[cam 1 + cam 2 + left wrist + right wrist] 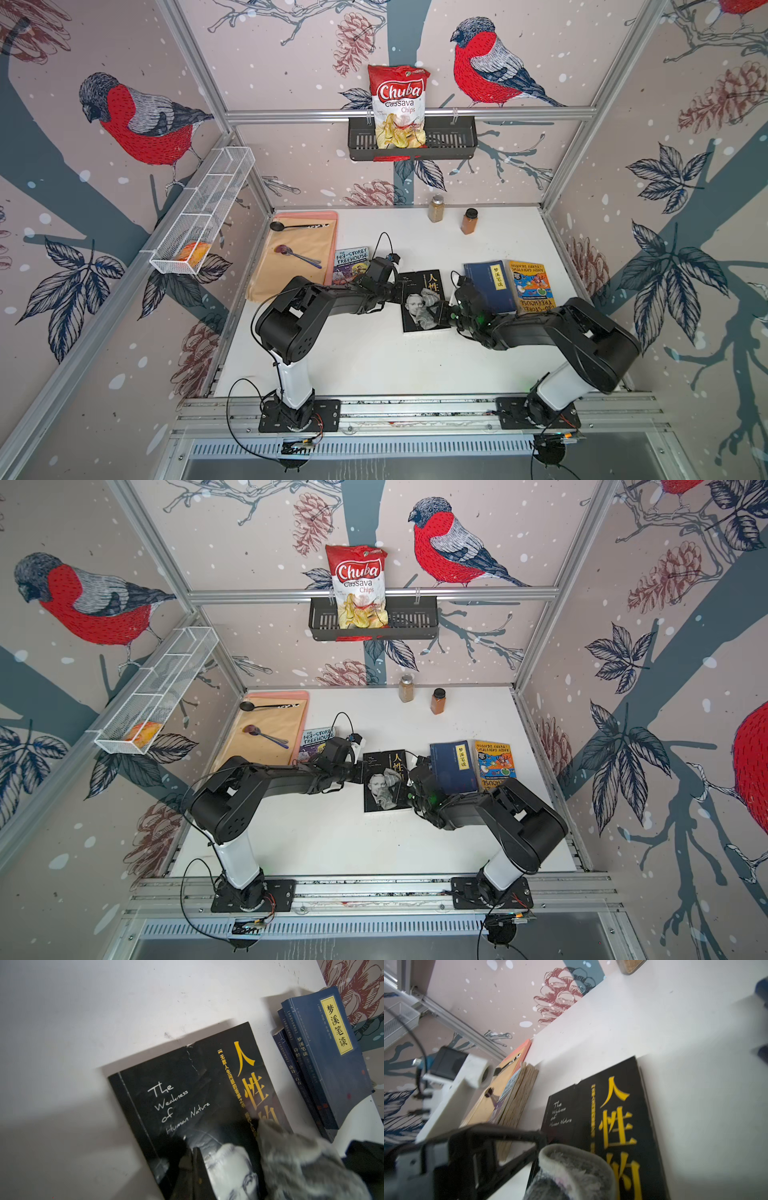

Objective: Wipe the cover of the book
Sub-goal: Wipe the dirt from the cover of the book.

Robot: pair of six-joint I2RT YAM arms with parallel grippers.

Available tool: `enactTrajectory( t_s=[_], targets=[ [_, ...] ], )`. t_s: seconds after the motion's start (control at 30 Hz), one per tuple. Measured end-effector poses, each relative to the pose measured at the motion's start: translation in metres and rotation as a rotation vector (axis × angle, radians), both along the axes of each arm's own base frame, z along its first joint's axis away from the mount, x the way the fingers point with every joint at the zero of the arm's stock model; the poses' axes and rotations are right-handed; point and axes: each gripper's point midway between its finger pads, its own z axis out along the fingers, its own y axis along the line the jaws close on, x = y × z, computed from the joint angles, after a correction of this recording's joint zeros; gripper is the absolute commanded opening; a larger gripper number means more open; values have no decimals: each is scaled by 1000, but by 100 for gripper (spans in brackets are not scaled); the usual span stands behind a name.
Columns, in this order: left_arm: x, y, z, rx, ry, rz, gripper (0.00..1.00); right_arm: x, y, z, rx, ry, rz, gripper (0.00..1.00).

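We see a white worktop with both arms reaching from its near edge toward the middle. A white mesh basket hangs on the left wall. A black basket on the back wall holds a bag of Chuba cassava chips. A tan mat lies along the worktop's left edge, up to the far left corner. The black book, titled "The Weakness of Human Nature", lies flat and cover up near the middle of the worktop. A stack of blue books lies just to its right, and a yellow Treehouse book lies beside that, toward the right edge. A 143-Storey Treehouse book lies against the mat, partly hidden by the left arm. A grey fluffy cloth lies bunched on the black book's cover, and the right gripper is clamped on it. The left gripper rests on the cover near the book's left edge, fingers pressed together and holding nothing. Two spice jars stand near the far edge, and two spoons lie on the mat.
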Motion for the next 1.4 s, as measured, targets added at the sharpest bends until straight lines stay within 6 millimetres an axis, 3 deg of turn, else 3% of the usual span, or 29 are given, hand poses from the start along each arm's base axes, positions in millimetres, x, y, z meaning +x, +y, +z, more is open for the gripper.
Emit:
enactTrajectory(
  t_s=[0.2,0.33,0.47,0.63,0.7,0.8,0.93,1.23,1.4],
  targets=[
    [-3,1,0,-5,4,-5,5,67,5,2,-34,-66,-69,8],
    [-3,1,0,-5,3,-5,5,73,2,4,-47,-90,-82,9],
    [-4,1,-1,-7,5,-7,5,37,-21,4,-113,-93,-114,9],
    [-4,0,-1,-10,7,-10,5,-23,-27,7,-175,-58,-82,10],
    [-3,-1,-2,-13,5,-12,5,-35,-27,8,-187,-36,-76,10],
    [-3,-3,-1,-20,4,-18,5,-36,-26,5,-200,-14,-84,10],
    [-3,-4,-1,-27,6,-24,4,-16,-12,2,-207,-28,-78,9],
    [-12,2,0,-21,21,-20,4,64,39,2,-77,-96,-30,7],
    [-17,6,0,-9,34,-18,4,73,48,8,-77,-118,9,8]
  ],
)
